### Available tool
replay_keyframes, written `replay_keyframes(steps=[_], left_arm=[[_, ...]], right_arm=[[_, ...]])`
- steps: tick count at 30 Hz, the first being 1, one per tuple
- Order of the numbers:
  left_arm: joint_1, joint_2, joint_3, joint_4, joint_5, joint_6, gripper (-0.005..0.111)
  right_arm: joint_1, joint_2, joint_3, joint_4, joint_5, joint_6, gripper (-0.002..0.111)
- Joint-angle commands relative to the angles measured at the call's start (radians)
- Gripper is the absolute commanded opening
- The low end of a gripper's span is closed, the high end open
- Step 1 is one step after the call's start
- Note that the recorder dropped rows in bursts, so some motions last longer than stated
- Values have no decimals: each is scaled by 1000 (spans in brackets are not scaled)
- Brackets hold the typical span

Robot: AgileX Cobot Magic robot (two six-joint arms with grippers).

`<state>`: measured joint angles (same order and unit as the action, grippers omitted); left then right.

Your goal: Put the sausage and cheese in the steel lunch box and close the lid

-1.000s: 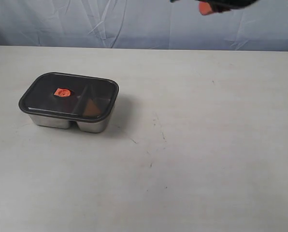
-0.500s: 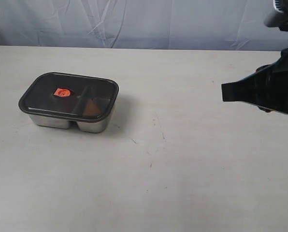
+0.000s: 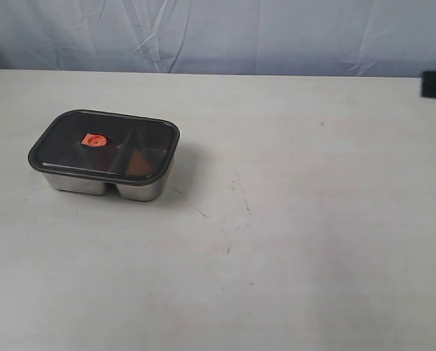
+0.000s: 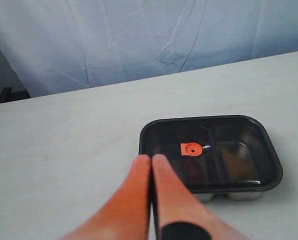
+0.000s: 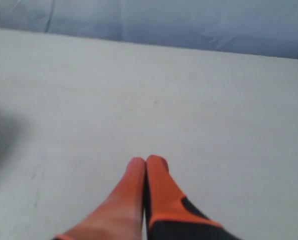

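Your left claw (image 4: 151,159) is pinched together and empty; the steel lunch box (image 4: 249,194), lid (image 4: 209,150) on, sits on the counter (image 3: 313,219) ahead of its tips. Your right claw (image 5: 146,161), likewise closed and empty, is well apart from it.

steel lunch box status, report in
Left pincer shut, empty. Right pincer shut, empty. Dark translucent lid seated on shiny steel lunch box, yellow-orange cheese wedge showing through. Nothing in the way.

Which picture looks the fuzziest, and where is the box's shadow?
Right wrist view: fuzziest, the right tool looks soft-edged. Left wrist view: sharper, the dark lid shows faint glare. Exterior view: clear, the steel lunch box casts a soft shadow toward that picture's right.
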<state>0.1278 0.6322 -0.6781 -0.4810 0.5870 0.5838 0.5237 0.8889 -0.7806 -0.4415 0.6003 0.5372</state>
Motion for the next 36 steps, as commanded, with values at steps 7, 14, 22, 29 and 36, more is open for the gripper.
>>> replay_keyframes(steps=[7, 14, 22, 29, 36], left_arm=[[3, -8, 3, 4, -3, -1, 0], [3, -8, 3, 4, -3, -1, 0], [3, -8, 3, 4, -3, -1, 0], [3, -8, 3, 4, -3, -1, 0], [3, -8, 3, 4, -3, -1, 0]], right_arm=[[-520, -319, 259, 149, -250, -130, -1], [-570, -550, 401, 352, -157, -315, -1], [-570, -599, 538, 515, -224, -460, -1], [-570, -696, 652, 551, -234, -475, -1], [-570, -781, 708, 551, -249, -487, -1]])
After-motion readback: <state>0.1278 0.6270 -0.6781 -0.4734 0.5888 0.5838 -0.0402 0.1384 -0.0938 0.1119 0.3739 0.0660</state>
